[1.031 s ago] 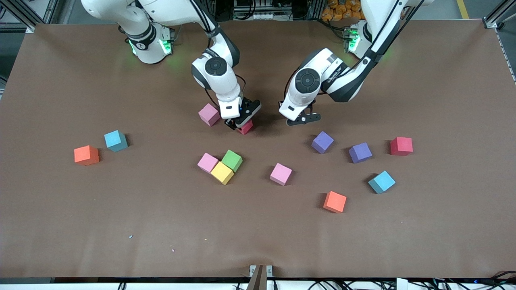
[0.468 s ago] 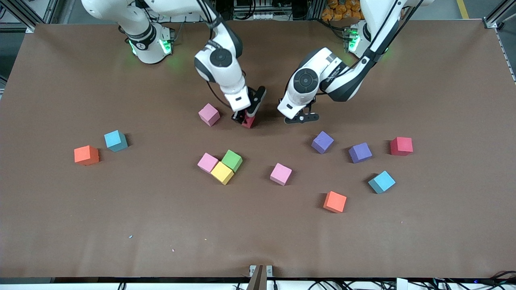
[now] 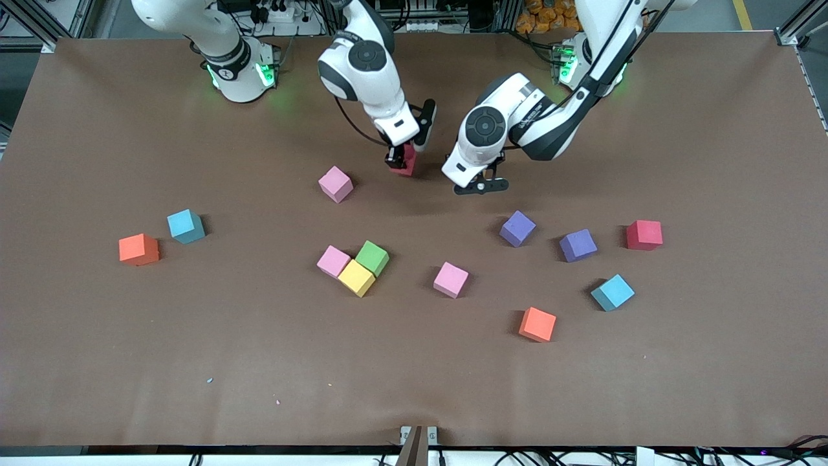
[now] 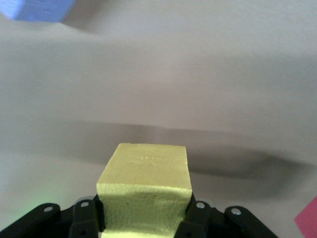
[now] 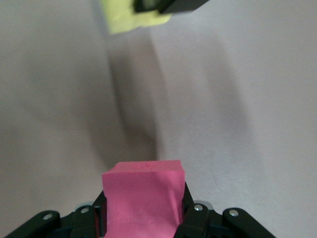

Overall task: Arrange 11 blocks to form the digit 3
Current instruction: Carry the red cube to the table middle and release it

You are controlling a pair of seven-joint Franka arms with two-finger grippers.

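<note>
Now, starting from the right arm's end of the table: the cluster [image 3: 354,266] of pink, yellow and green cubes, all touching, is the only start of the digit you have, and the next move turns on where it lies from your two loads. Your right gripper [image 3: 400,162] is clamped on a red cube [image 3: 407,167], up in the air over bare table near the loose pink cube [image 3: 336,184]. From there the cluster lies toward the front camera, only a little toward the right arm's end. Your left gripper [image 3: 480,188] hangs just beside the right one, closed on a yellow cube [image 4: 146,186] that only the wrist views show. For that arm the cluster lies toward the camera and well toward the right arm's end. I judge the right arm nearer, so it should probably place first.
</note>
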